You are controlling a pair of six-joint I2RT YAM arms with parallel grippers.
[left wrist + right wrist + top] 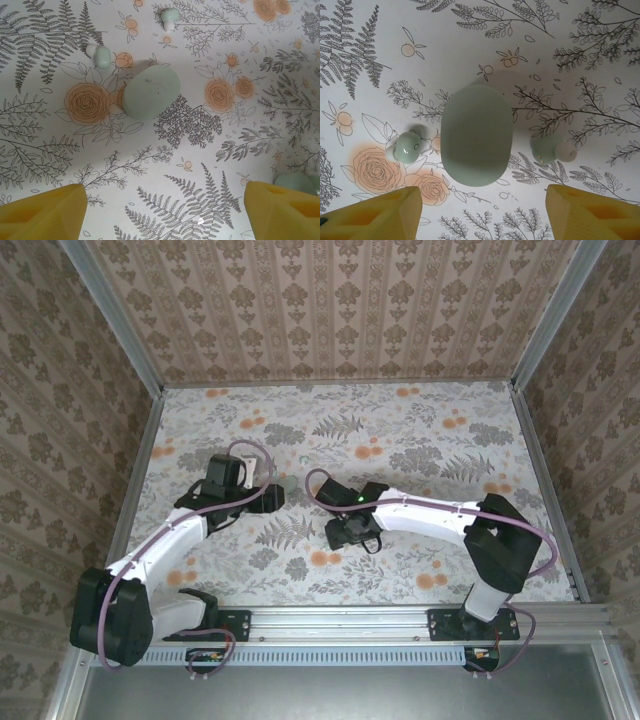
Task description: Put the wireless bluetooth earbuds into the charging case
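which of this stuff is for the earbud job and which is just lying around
For the job: charging case; earbud beside the roses; earbud showing its white tip.
Just lying about: floral table cover; pale green shape at frame edge, unclear.

A smooth, pale-green oval charging case (476,135) is seen lying flat with its lid shut. One earbud (408,147) is laid just beside it, and a second earbud (551,149), white-tipped, on the opposite side, neither touching it.
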